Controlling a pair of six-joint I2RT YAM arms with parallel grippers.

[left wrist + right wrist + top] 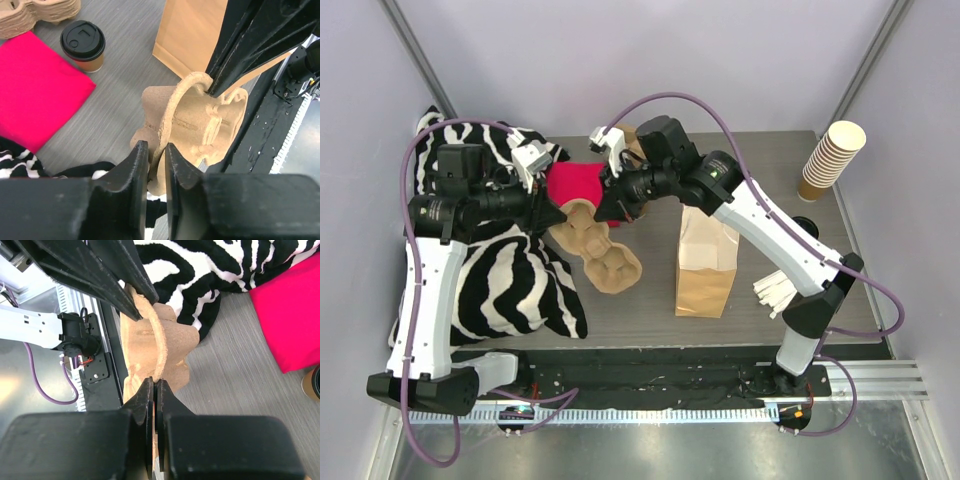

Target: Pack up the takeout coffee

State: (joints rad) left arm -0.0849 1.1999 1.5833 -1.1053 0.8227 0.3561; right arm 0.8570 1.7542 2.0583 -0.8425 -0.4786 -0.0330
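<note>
Standing free on the bench (125, 90), touched by neither claw: the takeout coffee (82, 45), upright, black lid up and long axis vertical, just beside the pink cloth (35, 85). Nearer the arms, pinched shut on opposite stretches of the pulp carrier (210, 125) rim, the left claw (156, 165) and right claw (155, 392). Held so between them probably to steady and place it for the cup, with the paper bag (190, 35) to the right.

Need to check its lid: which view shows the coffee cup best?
Left wrist: the coffee cup stands whole, black lid on, beside the pink cloth. Right wrist catches only a sliver at its edge; the top view does not show it.
</note>
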